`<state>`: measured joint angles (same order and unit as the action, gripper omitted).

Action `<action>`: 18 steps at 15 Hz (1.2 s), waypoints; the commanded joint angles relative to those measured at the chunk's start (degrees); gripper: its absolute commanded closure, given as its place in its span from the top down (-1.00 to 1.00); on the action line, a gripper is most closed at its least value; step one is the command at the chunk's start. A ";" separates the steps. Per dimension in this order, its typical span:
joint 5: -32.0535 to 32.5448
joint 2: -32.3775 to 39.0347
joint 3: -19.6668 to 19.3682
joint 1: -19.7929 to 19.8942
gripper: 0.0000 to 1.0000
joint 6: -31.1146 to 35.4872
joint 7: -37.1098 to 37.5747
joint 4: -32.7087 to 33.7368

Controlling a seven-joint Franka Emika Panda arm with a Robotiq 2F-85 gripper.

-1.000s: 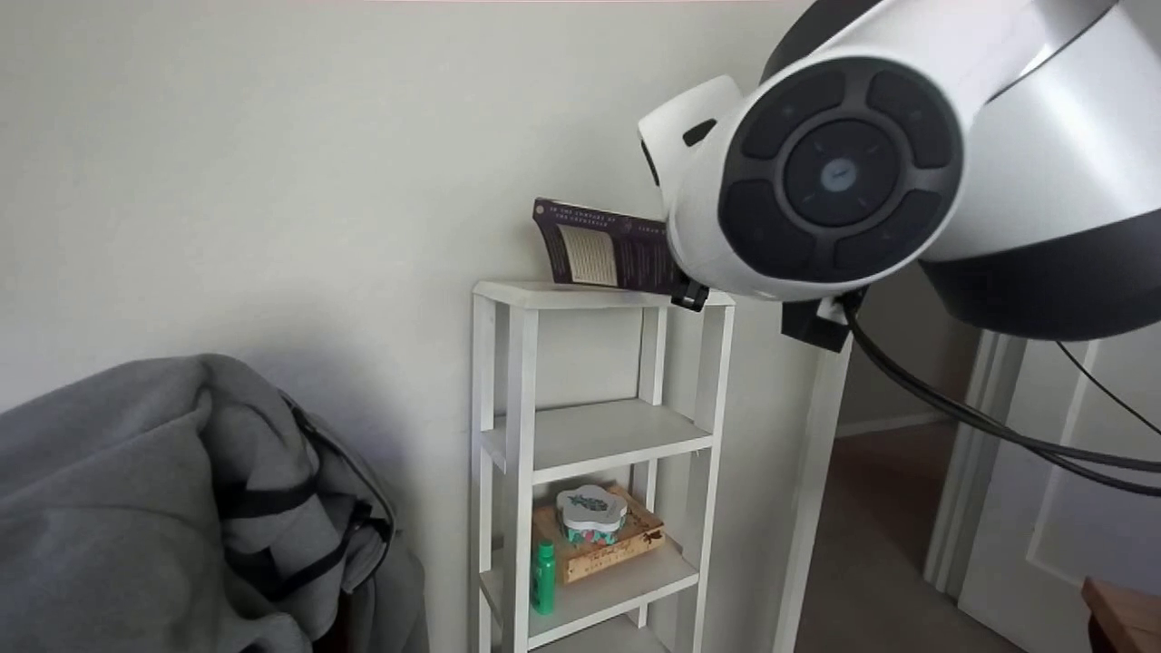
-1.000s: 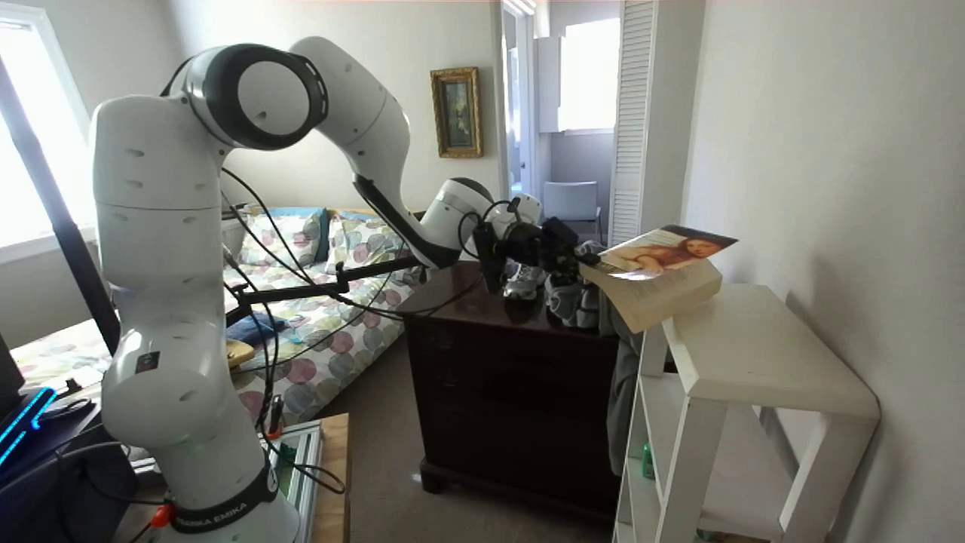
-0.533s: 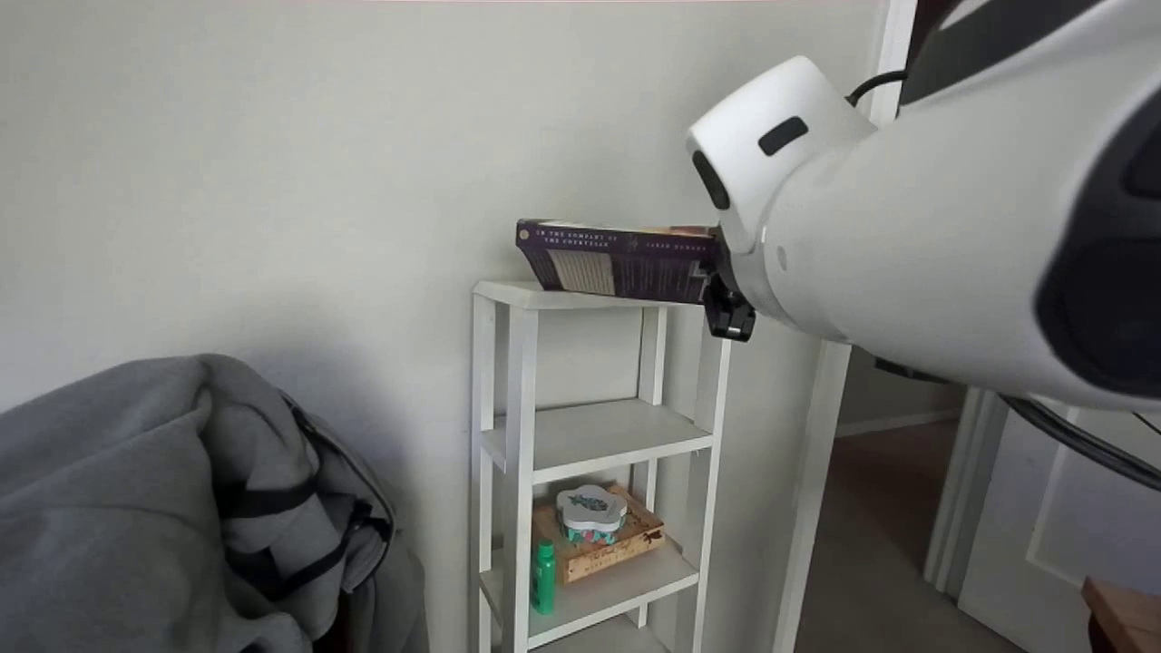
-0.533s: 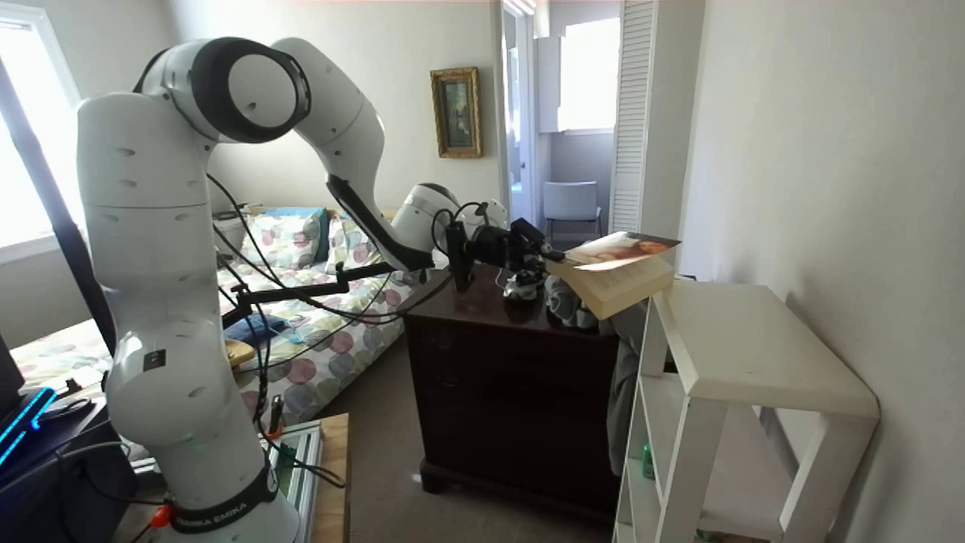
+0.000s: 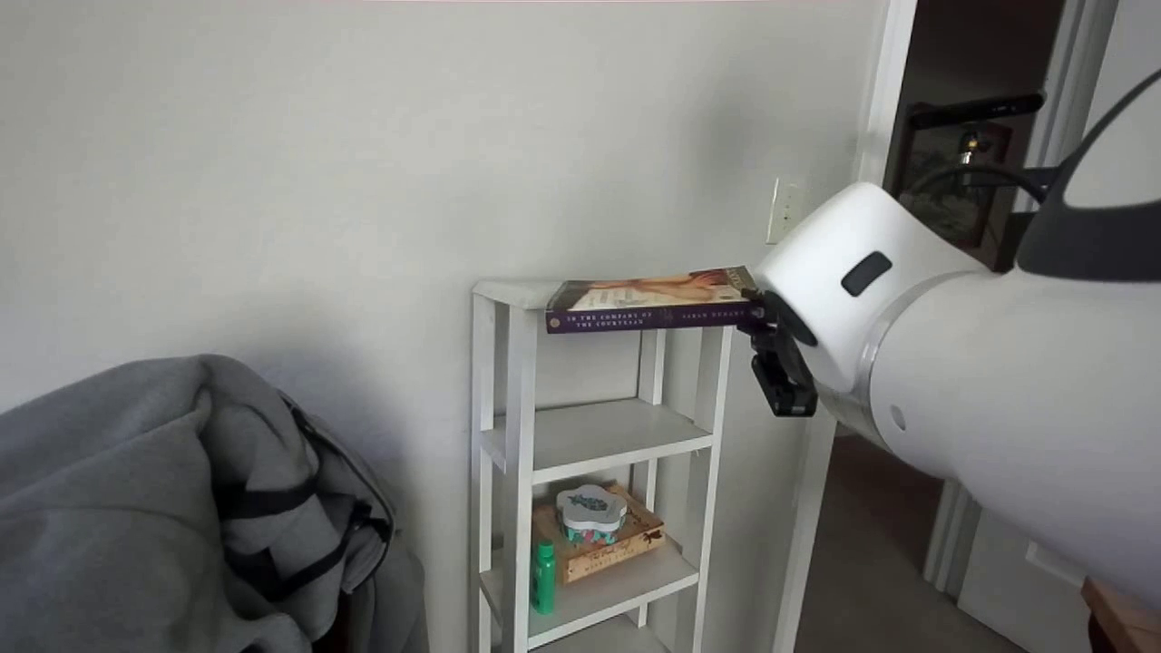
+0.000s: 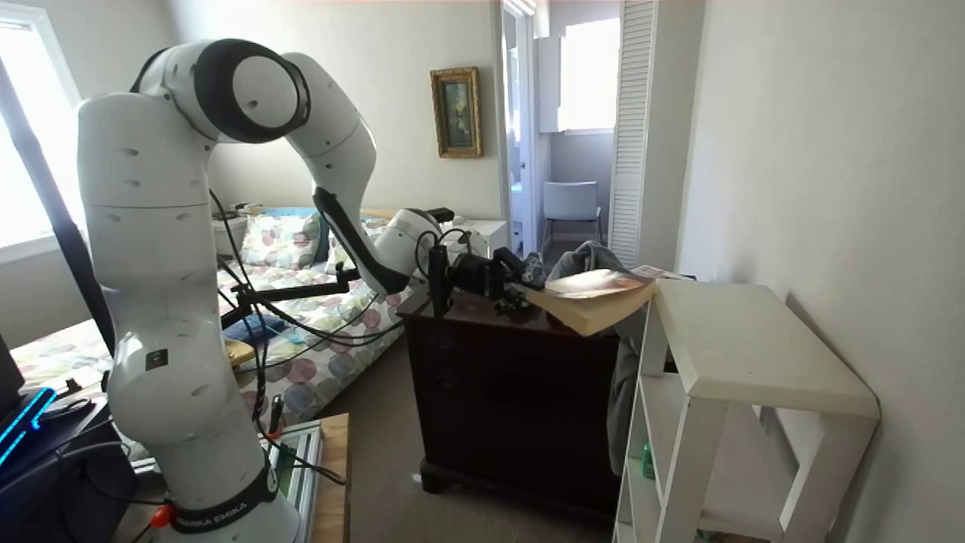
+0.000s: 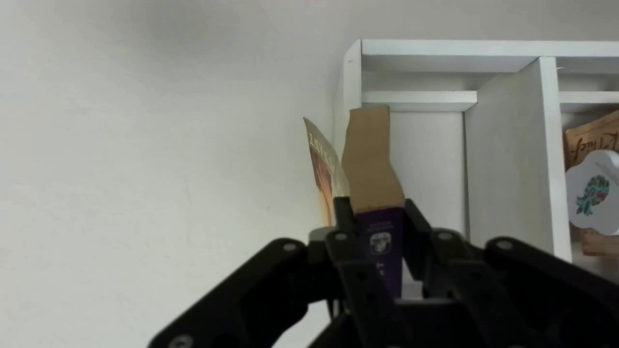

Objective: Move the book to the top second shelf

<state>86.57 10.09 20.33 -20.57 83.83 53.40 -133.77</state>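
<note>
My two black fingers (image 7: pixel 344 215) pinch a thin, flat, dark purple paperback book (image 7: pixel 375 188) near one corner, one finger on each face, with the end of the spine between them. The step in hand, as I judge it, is lining the book up for its slot: held, but not yet put away. The next move seems to call for a drop and then a straight push inward, the pinch firm until the book has a board under it.

The book lies flatways, slightly tilted, picture cover up. Its spine carries pale lettering; its page edges are plain tan, and in the wrist view the page block looks bent. The front cover, with warm skin tones on it, lifts away from the pages. I would watch that flap, as it could snag on the way in.

Beyond it stands a narrow, white, four-posted shelf unit (image 5: pixel 523 490). The book is out in front, about level with the flat white topmost board (image 6: pixel 769 339) and near its edge; whether they touch I cannot tell. My goal, the flat white second board from the top (image 5: pixel 599 437), is one level lower. Below that, a lower white board (image 5: pixel 626 587) carries a green bottle (image 5: pixel 543 579), a white-lidded scalloped container (image 5: pixel 591 510) and a tan block with dark writing (image 5: pixel 617 554).
</note>
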 commanded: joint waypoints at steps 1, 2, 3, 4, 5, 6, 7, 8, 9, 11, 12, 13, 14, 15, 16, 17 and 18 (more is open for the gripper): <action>0.84 0.19 0.23 -0.14 -0.82 -0.63 -0.91 -2.33; 0.67 0.47 0.23 -0.12 -0.82 -0.73 -0.90 -2.63; 0.44 0.76 0.17 0.02 -0.82 -0.56 -0.80 -2.92; 0.15 1.00 0.15 0.24 -0.82 0.21 -0.71 -3.22; 0.29 1.62 0.05 0.22 -0.82 -0.17 -0.66 -3.43; 0.02 2.15 -0.07 0.34 -0.82 -0.28 -0.49 -3.39; -0.20 2.54 -0.23 0.54 -0.82 -0.34 -0.41 -3.31; -0.31 2.95 -0.45 0.76 -0.82 -0.52 -0.30 -3.28; -0.72 3.33 -0.72 1.12 -0.82 -0.41 -0.23 -3.22; -1.32 4.03 -1.42 1.83 -0.82 -0.85 0.09 -3.12; -1.72 4.20 -1.91 2.35 -0.82 -0.85 0.29 -3.14; -1.88 4.40 -2.35 2.81 -0.82 -0.85 0.38 -3.19; -2.15 4.57 -2.87 3.39 -0.82 -0.76 0.55 -3.13; -2.31 4.75 -3.44 3.98 -0.82 -0.82 0.80 -2.99; -2.25 5.02 -3.91 4.35 -0.82 -1.41 0.89 -2.77; -2.15 5.27 -4.44 4.86 -0.82 -1.54 1.00 -2.45; -2.09 5.51 -4.92 5.37 -0.82 -1.46 1.11 -2.00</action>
<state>85.59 15.15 16.22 -16.07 84.14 53.67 -136.88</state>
